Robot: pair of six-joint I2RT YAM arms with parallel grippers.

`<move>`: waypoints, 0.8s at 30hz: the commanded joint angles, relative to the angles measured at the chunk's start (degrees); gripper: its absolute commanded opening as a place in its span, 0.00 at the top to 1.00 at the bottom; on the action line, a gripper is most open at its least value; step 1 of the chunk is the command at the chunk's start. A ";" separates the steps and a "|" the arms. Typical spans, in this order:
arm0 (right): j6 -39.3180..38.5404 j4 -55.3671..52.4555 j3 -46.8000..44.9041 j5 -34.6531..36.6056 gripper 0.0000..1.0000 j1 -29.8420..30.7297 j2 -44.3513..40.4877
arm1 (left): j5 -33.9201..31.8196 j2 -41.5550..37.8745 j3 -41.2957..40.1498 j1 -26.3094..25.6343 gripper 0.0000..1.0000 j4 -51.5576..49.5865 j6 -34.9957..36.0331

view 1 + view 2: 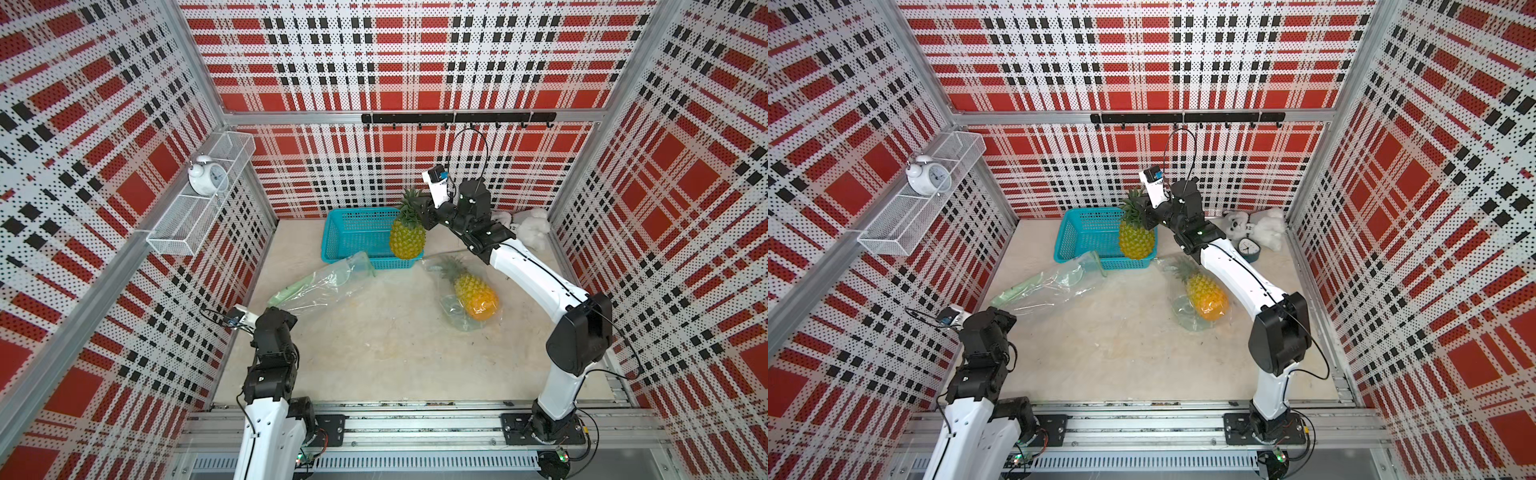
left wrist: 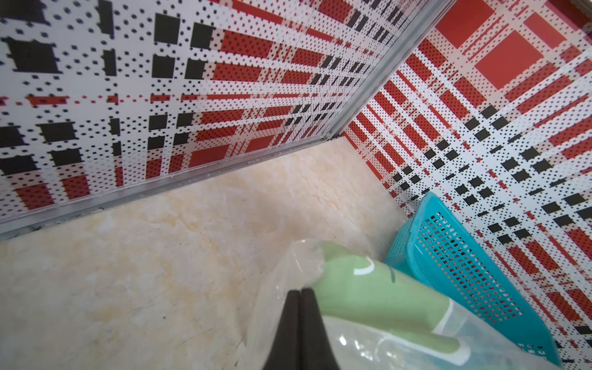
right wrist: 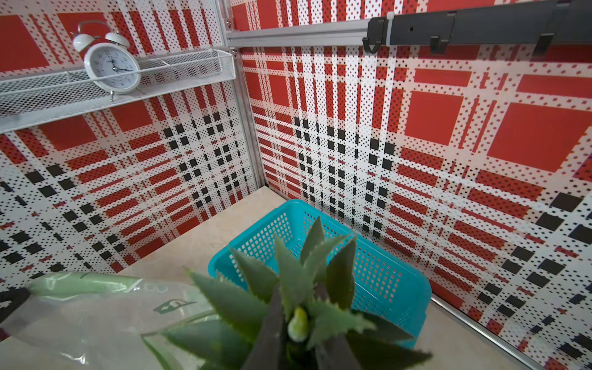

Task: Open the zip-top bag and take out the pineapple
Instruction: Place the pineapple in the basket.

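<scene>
Right jaws clamp pineapple crown, fruit hanging upright, crown up; left jaws pinch bag.

Two pineapples, two bags (clear plastic), one basket, two clocks.

free: bare tabletop centre to lower frame, between the arms | blocked: blue basket upper centre – empty bag left of centre – bagged pineapple right of centre | upper right corner: plush toy
</scene>
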 commanded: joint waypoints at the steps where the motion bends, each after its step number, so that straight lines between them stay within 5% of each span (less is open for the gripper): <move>1: 1.79 11.16 5.45 1.01 1.00 -0.48 1.04 | -1.53 -0.76 1.90 0.73 1.00 -1.72 1.23; 24: 2.35 5.49 19.88 7.08 1.00 -0.66 19.15 | -1.00 -2.67 1.41 0.82 1.00 -1.37 1.53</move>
